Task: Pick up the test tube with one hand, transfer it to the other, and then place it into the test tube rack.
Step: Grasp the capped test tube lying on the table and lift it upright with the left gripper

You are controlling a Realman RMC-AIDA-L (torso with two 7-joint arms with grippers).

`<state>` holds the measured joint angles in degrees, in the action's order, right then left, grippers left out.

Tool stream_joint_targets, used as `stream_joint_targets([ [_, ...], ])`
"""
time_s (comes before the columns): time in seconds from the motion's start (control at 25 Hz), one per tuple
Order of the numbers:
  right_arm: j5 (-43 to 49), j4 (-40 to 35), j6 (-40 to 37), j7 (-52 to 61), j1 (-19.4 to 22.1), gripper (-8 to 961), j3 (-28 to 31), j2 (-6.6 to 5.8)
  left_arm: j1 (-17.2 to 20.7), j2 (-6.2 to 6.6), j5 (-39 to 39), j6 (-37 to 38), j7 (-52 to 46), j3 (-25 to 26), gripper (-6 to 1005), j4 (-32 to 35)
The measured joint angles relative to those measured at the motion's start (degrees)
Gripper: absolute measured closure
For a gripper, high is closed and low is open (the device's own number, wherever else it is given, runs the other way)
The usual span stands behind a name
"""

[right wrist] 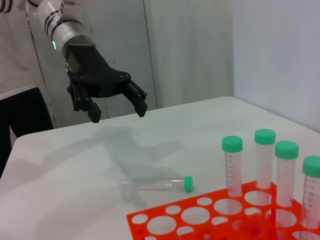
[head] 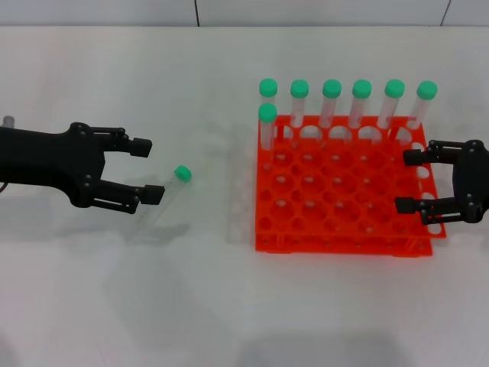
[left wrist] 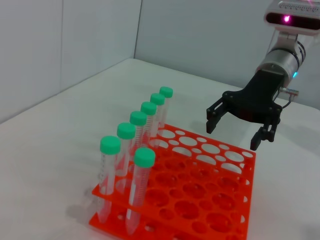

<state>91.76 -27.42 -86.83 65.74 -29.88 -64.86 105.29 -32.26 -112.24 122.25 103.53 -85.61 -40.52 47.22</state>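
Observation:
A clear test tube (head: 164,200) with a green cap lies on its side on the white table, left of the orange-red rack (head: 336,238). My left gripper (head: 147,170) is open and empty, hovering above the table just left of the tube's cap. In the right wrist view it (right wrist: 117,112) hangs well above the lying tube (right wrist: 155,183). My right gripper (head: 405,182) is open and empty over the rack's right edge; the left wrist view shows it (left wrist: 236,131) above the rack (left wrist: 248,165).
Several green-capped tubes (head: 331,103) stand along the rack's back row, and one more (head: 267,126) stands in the second row at the left. The rack's other holes (head: 342,183) hold nothing. A grey wall lies behind the table.

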Motion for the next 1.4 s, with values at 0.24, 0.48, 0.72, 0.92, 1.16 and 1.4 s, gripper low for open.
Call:
stream_joint_targets([
  [0.24,0.0,0.0,0.1,0.0,0.0,132,0.0,-0.01,-0.1,-0.06,0.0,-0.1,-0.1,0.0,141,0.2],
  [0.48,-0.1,0.0,0.2,-0.1,0.0,137,0.1,0.00,-0.2,-0.08,0.0,-0.5,-0.2,0.0,142,0.3],
  [0.72,-0.2,0.0,0.2,-0.4,0.0,141,1.0,0.09,-1.0,-0.30,0.1,-0.7,-6.8,-0.5,142,2.1],
  [0.92,-0.2,-0.2,0.4,-0.9,0.1,145,1.6,0.23,-1.3,-0.58,1.4,-0.5,-19.8,-4.7,142,8.1],
  [1.16,-0.4,-2.5,1.0,-1.2,1.4,149,1.7,0.64,-5.6,-0.49,12.2,0.2,-37.9,-9.2,142,12.3],
  [1.4,-0.1,-3.7,2.2,-1.9,1.6,154,1.8,1.32,-11.0,-0.62,23.5,0.7,-52.3,-15.2,143,12.0],
])
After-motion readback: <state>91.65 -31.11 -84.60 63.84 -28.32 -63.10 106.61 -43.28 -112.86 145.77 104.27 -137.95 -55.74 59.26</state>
